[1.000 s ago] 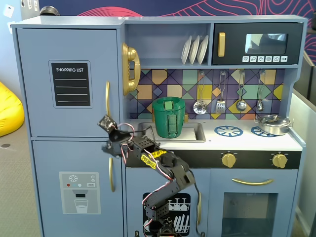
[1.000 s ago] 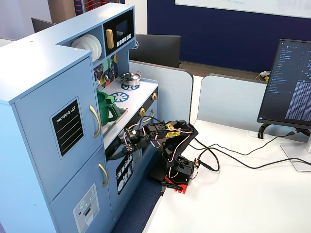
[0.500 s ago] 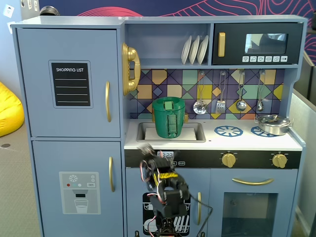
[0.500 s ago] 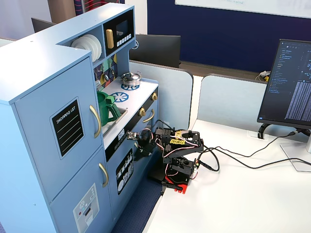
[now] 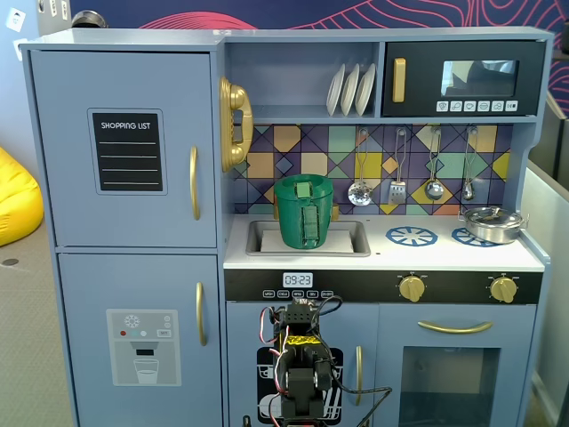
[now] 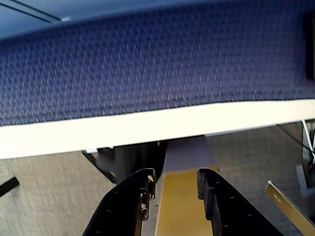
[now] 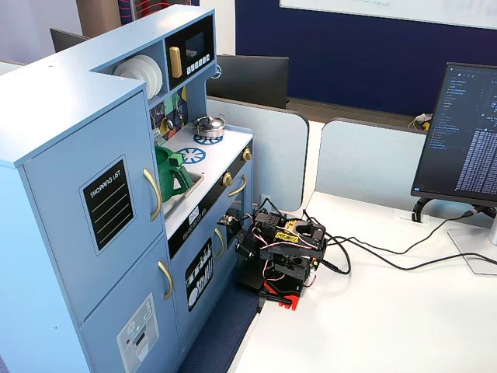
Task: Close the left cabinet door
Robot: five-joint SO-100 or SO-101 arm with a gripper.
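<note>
In a fixed view, the left cabinet door stood at the upper left of a painted light-blue wooden toy kitchen. It was a flat, smooth rectangular panel, sitting flush with the cabinet frame, shut. A matte black chalkboard panel lettered "SHOPPING LIST" was set in its middle, and a slim curved gold handle ran vertically near its right edge. Below it was a second blue door with a grey ice-dispenser graphic. To the right, a glossy gold toy telephone hung beside a patterned tile backsplash. A ribbed green plastic pot sat in the sink, white plates stood on a shelf, and a shiny metal pan rested on the stovetop.

Low in front of the kitchen, the black robot arm was folded, trailing wires. In another fixed view it sat on a white table, well apart from the shut door.

In the wrist view, the hand showed two dark plastic fingers held apart, gripping nothing, pointed at woven blue fabric.
</note>
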